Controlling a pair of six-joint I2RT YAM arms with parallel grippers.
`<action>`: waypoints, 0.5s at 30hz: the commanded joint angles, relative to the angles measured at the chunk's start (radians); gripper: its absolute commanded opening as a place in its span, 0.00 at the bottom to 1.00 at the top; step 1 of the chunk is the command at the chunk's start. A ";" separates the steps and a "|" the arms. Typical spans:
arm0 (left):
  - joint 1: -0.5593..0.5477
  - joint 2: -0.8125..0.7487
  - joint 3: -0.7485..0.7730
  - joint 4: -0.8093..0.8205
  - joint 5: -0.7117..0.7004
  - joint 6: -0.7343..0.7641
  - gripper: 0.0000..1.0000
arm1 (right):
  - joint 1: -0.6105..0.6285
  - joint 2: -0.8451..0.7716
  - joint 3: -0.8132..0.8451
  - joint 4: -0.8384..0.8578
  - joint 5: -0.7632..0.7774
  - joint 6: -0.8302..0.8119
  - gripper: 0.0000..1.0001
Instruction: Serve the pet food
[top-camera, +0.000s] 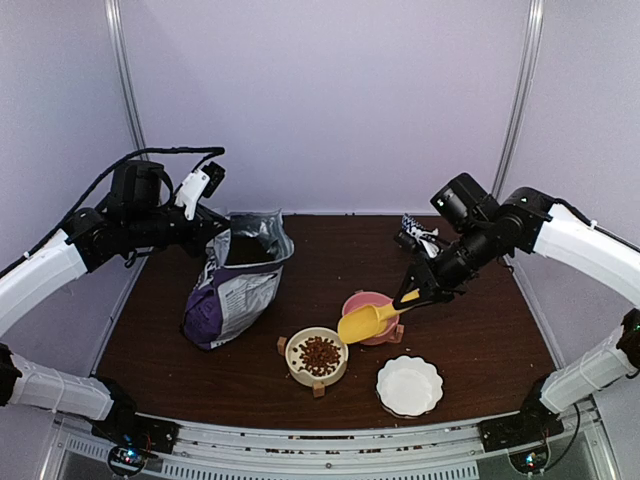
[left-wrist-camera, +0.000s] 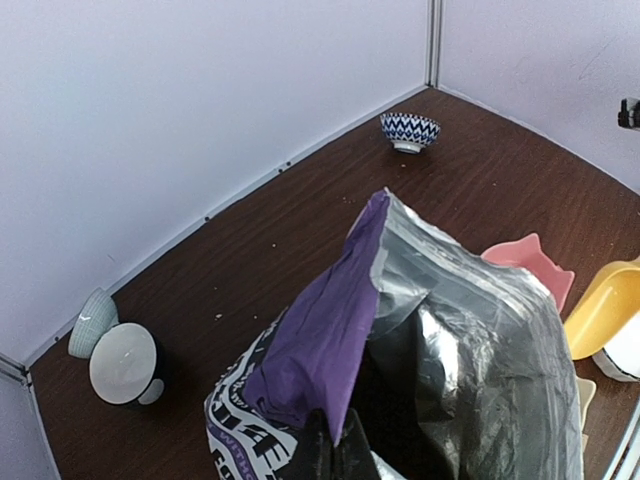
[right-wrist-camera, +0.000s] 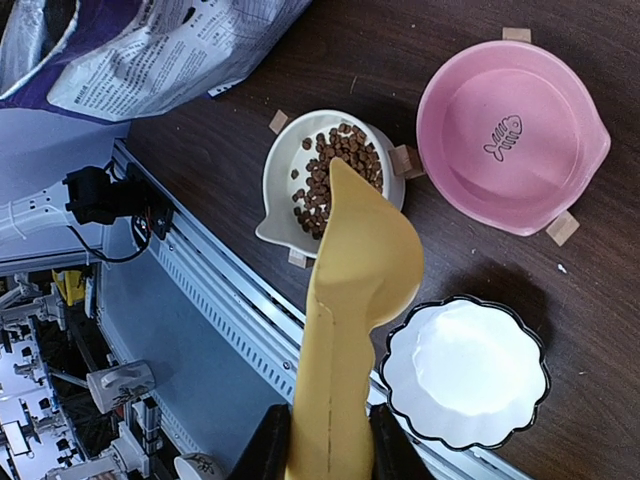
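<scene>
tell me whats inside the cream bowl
A heap of brown pet food lies in the cream bowl. In the right wrist view the yellow scoop covers its near part.

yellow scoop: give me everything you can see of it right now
The yellow scoop looks like smooth, opaque plastic: a deep rounded bowl narrowing into a long flat handle with a seam line along it. The right gripper is shut on the handle end, and nothing else touches it. It hangs above the table, sloping down from the handle, with its mouth towards the cream bowl of kibble, beside the pink bowl. From above, no kibble shows in it.
</scene>
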 joint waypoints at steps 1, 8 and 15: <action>-0.012 -0.019 -0.002 0.019 0.101 0.027 0.00 | 0.008 -0.048 0.071 0.103 0.018 -0.003 0.05; -0.122 -0.007 -0.016 0.023 0.149 0.065 0.00 | 0.028 -0.081 0.124 0.391 -0.150 0.030 0.06; -0.148 0.028 -0.004 0.020 0.177 0.058 0.00 | 0.045 -0.077 0.105 0.479 -0.163 0.020 0.06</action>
